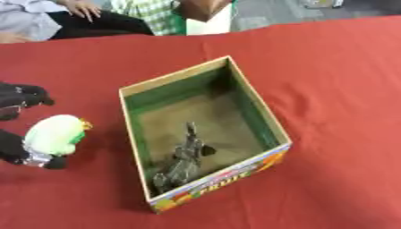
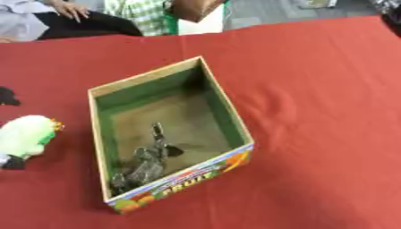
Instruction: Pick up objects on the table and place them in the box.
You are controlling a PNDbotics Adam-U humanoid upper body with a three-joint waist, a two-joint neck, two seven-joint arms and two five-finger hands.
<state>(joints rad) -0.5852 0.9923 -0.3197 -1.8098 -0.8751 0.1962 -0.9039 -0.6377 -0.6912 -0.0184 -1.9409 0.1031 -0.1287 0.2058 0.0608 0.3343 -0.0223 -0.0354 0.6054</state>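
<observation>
Nearest the camera, the box (image 1: 274, 154) with its printed fruit front is sitting open on the red bench (image 1: 337, 89), and a dark grey toy-like shape (image 1: 181, 161) is already lying in its near corner; what it is cannot be made out.

To the left, just beside the box but not touching it, the left hand (image 1: 23, 150) is open beside a white-and-green plush toy (image 1: 53, 134), its dark fingers spread near the toy's lower end. The hand is being cut off by the frame edge, so how far the fingers reach is unclear. A second dark part (image 1: 22, 96) is showing above it, also clipped.

A good carry probably means lifting the plush clear of the box's left wall, moving it over the bare floor area toward the far end, then releasing.

The right hand is just showing at the top right corner of the right eye view.
</observation>
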